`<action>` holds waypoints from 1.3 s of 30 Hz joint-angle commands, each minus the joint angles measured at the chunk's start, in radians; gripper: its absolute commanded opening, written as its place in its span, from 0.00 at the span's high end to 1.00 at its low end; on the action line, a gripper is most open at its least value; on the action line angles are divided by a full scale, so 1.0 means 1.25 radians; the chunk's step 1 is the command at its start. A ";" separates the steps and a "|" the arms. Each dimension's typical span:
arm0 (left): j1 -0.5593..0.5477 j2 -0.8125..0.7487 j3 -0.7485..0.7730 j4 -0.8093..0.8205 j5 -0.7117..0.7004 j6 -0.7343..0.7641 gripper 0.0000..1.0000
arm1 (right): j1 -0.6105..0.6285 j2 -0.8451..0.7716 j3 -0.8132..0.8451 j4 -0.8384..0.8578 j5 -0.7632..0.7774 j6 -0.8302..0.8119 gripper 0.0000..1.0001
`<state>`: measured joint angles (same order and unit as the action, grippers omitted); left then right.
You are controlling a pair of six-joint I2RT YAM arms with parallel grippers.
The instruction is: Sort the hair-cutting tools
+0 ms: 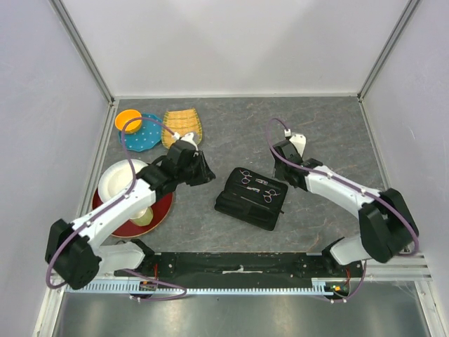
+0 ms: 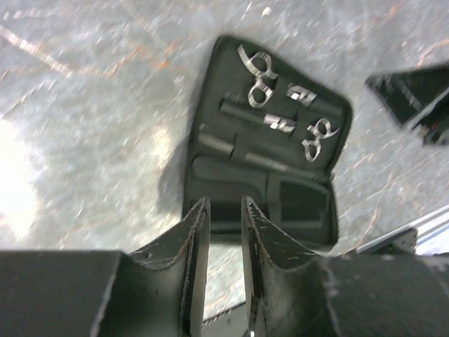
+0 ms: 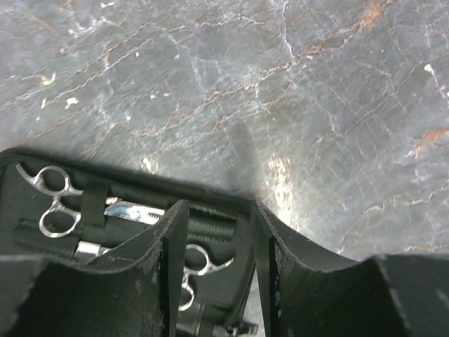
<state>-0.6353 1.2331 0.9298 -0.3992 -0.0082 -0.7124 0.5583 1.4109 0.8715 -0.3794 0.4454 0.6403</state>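
Observation:
A black zip case lies open in the middle of the table. Two silver scissors are strapped inside its upper half. In the left wrist view the scissors show with ring handles outward, and a narrow black comb lies below them. My left gripper hovers left of the case, its jaws a little apart and empty. My right gripper hangs above the case's right edge, open and empty, with scissors to its left.
An orange bowl, a blue plate and a yellow woven basket sit at the back left. A white bowl and a red plate lie under my left arm. Walls enclose the table.

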 commanded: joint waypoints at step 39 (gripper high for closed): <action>-0.039 0.112 -0.275 0.473 0.213 -0.033 0.54 | -0.039 0.095 -0.155 0.128 -0.245 0.037 0.55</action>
<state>-0.6765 1.3811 0.5175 0.0467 0.2554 -0.7734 0.4599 1.5677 0.7593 -0.1452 0.2722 0.5999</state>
